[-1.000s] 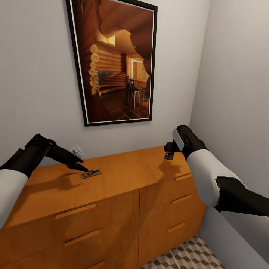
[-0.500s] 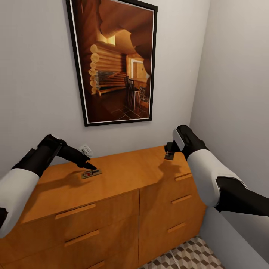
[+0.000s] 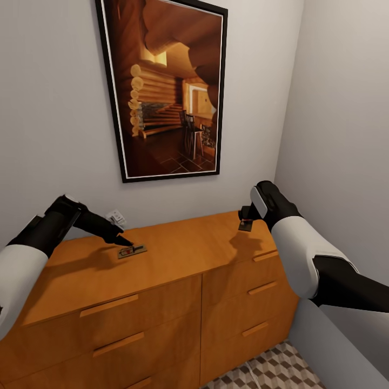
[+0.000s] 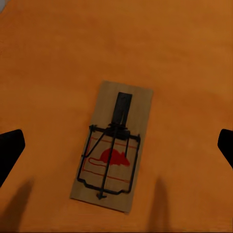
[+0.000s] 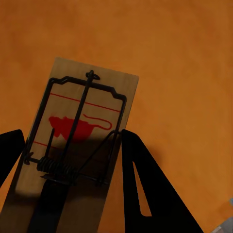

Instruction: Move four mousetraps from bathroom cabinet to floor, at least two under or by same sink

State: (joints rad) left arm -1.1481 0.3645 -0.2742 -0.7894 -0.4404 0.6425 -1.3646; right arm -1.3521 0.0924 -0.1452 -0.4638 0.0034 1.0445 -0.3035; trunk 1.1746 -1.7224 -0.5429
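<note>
The orange-brown cabinet (image 3: 183, 251) stands against the wall. One mousetrap (image 3: 132, 250) lies flat on its top, left of centre. My left gripper (image 3: 123, 241) hovers at that trap's left end; in the left wrist view the mousetrap (image 4: 114, 148) lies between the open gripper (image 4: 116, 145), whose dark fingertips (image 4: 9, 150) stand well apart from the board. Above the cabinet's right end, my right gripper (image 3: 246, 221) is shut on a second mousetrap (image 3: 245, 226), held slightly off the top. In the right wrist view the fingers (image 5: 145, 184) flank that mousetrap (image 5: 92, 97).
A large framed picture (image 3: 165, 89) hangs above the cabinet. A small white plug-like piece is part of my left gripper. A grey wall (image 3: 346, 135) closes the right side. Cube-patterned floor tiles (image 3: 270, 373) show below the drawers.
My left arm swung right along the cabinet top, then eased back left a little, staying over the lying mousetrap. The right arm and its held mousetrap have not moved.
</note>
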